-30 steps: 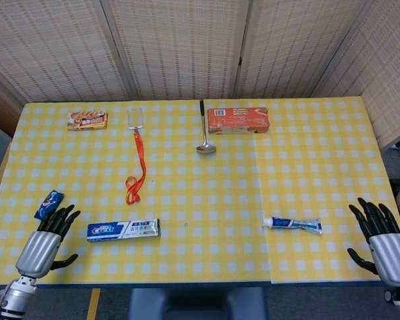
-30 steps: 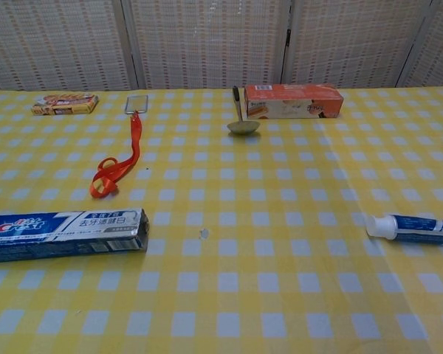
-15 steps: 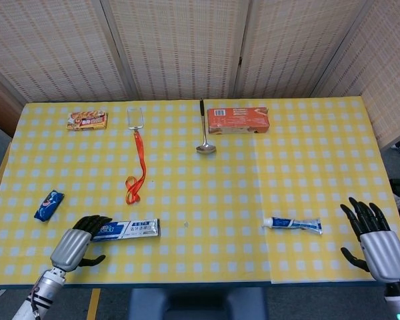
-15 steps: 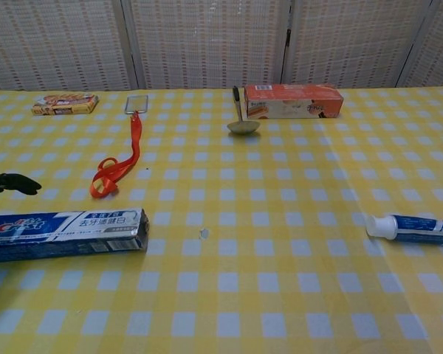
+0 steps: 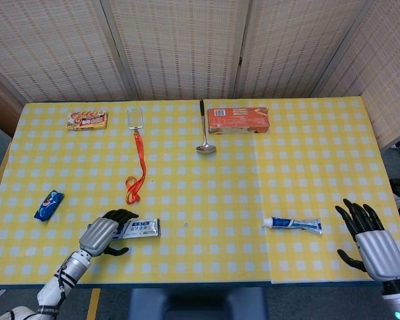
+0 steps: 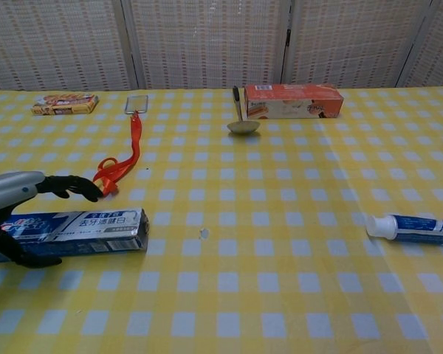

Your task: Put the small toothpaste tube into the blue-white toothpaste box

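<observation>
I am reporting the task barely begun. My left hand (image 5: 105, 233) is arching, fingers spread, over the blue-white toothpaste box (image 6: 77, 229), not gripping. The small toothpaste tube (image 5: 293, 225) is lying apart, right hand (image 5: 368, 241) splayed nearby.

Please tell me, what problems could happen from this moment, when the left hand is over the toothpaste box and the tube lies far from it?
1. The left hand straddles the left end of the blue-white toothpaste box, fingers not yet closed; a grip there may tip the box or crush it.
2. The small toothpaste tube lies flat, far right; the open right hand could push it instead of lifting it.
3. The red lanyard lies just behind the fingers and might snag.
</observation>
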Robot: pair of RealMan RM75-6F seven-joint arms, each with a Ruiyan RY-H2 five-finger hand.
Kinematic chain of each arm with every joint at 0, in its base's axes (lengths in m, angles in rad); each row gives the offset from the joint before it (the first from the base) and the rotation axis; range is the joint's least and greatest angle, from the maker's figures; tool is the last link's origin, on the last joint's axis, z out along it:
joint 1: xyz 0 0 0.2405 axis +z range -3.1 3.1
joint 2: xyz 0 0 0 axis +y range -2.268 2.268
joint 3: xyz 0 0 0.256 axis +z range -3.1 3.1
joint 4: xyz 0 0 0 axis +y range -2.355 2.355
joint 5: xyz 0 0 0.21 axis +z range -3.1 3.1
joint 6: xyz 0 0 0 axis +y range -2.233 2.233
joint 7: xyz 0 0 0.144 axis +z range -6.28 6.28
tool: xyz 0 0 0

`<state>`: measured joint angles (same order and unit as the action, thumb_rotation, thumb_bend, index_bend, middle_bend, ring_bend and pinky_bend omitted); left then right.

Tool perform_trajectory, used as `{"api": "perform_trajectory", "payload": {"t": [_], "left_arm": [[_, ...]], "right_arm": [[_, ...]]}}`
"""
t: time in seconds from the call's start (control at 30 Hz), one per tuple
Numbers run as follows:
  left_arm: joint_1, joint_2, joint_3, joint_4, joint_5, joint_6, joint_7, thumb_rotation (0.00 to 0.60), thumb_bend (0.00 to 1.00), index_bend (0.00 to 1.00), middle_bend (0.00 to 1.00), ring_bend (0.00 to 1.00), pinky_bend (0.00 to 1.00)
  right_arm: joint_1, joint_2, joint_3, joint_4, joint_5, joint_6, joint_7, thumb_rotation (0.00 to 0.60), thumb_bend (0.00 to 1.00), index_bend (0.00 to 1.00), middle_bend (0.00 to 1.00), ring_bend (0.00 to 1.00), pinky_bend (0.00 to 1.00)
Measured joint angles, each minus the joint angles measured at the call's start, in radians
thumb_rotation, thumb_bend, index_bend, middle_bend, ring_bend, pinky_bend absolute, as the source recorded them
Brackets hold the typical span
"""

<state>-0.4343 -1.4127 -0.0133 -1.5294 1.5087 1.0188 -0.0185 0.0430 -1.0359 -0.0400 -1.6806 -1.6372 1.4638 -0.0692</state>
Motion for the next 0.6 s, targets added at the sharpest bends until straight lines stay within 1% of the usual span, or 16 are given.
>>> {"api": "perform_trajectory", "payload": {"t": [0.13, 0.23, 0.4, 0.6], "left_arm": [[-0.023, -0.023, -0.014, 0.024, -0.039, -0.035, -0.003, 0.600, 0.24, 0.23, 0.26, 0.19, 0.22], [-0.035, -0.041, -0.020, 0.043, -0.058, -0.048, -0.005, 0.600, 0.24, 0.26, 0.29, 0.21, 0.23], [-0.040, -0.070, -0.036, 0.069, -0.111, -0.053, 0.028, 0.600, 0.27, 0.33, 0.37, 0.28, 0.28], [-0.049, -0.087, -0.058, 0.088, -0.195, -0.080, 0.047, 0.600, 0.28, 0.39, 0.44, 0.34, 0.34]], "right_arm": [[0.000, -0.001, 0.003, 0.003, 0.014, -0.005, -0.001, 0.600, 0.26, 0.00, 0.00, 0.00, 0.00], [0.002, 0.001, 0.004, 0.003, 0.023, -0.013, 0.003, 0.600, 0.26, 0.00, 0.00, 0.00, 0.00], [-0.004, 0.001, 0.008, 0.007, 0.026, 0.001, 0.006, 0.600, 0.26, 0.00, 0.00, 0.00, 0.00], [0.003, -0.008, 0.015, 0.011, 0.050, -0.020, -0.010, 0.600, 0.26, 0.00, 0.00, 0.00, 0.00]]}}
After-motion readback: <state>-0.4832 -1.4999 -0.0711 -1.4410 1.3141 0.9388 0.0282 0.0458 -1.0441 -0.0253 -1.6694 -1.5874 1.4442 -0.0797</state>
